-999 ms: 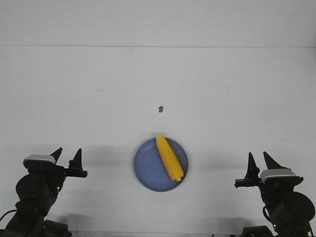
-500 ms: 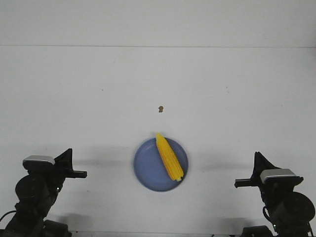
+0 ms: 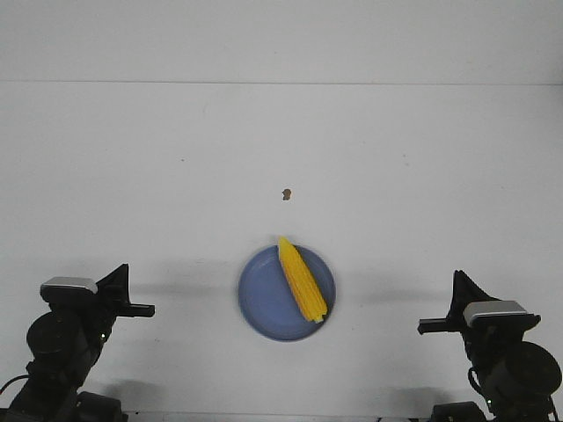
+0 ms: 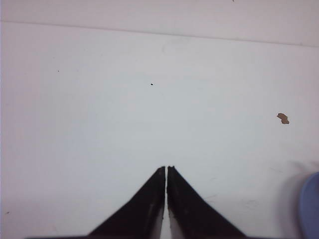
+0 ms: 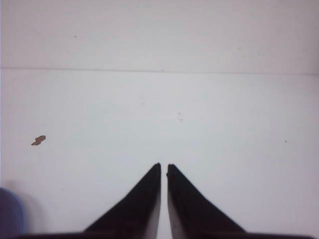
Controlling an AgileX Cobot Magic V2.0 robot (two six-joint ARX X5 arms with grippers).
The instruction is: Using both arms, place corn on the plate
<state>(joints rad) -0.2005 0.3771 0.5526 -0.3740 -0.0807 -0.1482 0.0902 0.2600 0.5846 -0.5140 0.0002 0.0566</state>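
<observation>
The yellow corn (image 3: 302, 279) lies on the periwinkle-blue plate (image 3: 260, 303) near the table's front middle, its tip toward the far rim. My left gripper (image 3: 121, 274) is shut and empty at the front left, well clear of the plate; in its wrist view (image 4: 166, 168) the jaws meet over bare table. My right gripper (image 3: 459, 283) is shut and empty at the front right; in its wrist view (image 5: 164, 165) only a hairline gap shows. A sliver of the plate shows at the edge of the left wrist view (image 4: 311, 206) and of the right wrist view (image 5: 10, 211).
A tiny brown speck (image 3: 286, 194) lies on the white table beyond the plate; it also shows in the left wrist view (image 4: 283, 118) and the right wrist view (image 5: 38, 140). The table's far edge (image 3: 281, 83) meets a white wall.
A second ago both grippers were open; both have shut. Since half a second ago nothing has moved. Corn and plate are unchanged.
</observation>
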